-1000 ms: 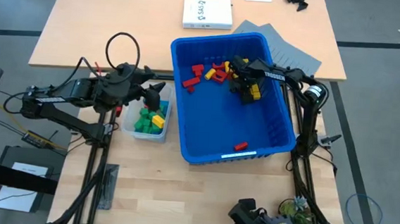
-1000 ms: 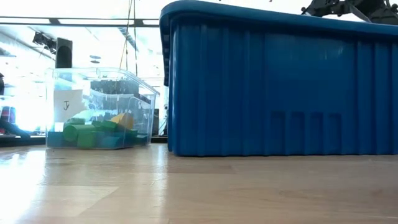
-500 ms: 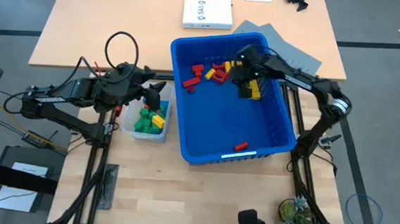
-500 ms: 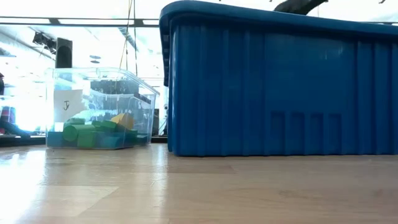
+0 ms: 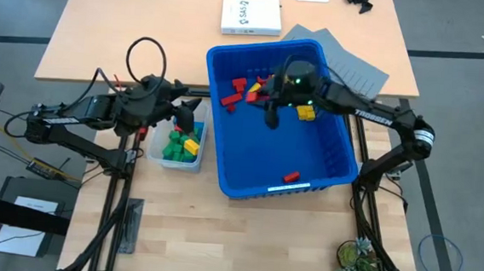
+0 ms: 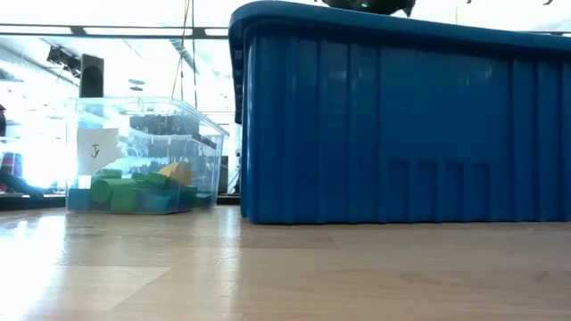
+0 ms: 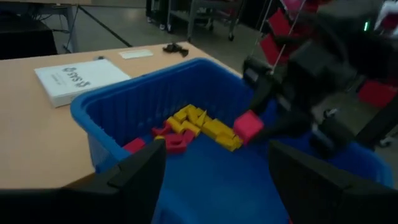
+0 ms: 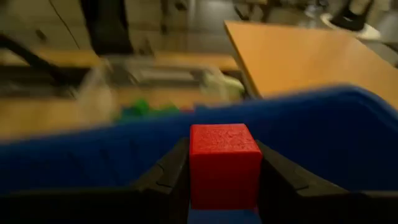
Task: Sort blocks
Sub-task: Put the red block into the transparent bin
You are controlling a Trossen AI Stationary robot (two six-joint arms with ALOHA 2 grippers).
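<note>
Overhead: right pincer [image 5: 271,114] has swung off the block pile [image 5: 254,89] toward mid-bin [image 5: 325,171], left pincer [image 5: 190,115] released over the clear tub [image 5: 174,161]; right wrist: pincer clenched on a red block [image 8: 224,163], so transfer looks underway.

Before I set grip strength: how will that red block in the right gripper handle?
The red block looks stiff, with flat sides, so the right gripper probably holds it squarely. Its boxy shape suggests it won't roll. Small plastic, likely light.
</note>
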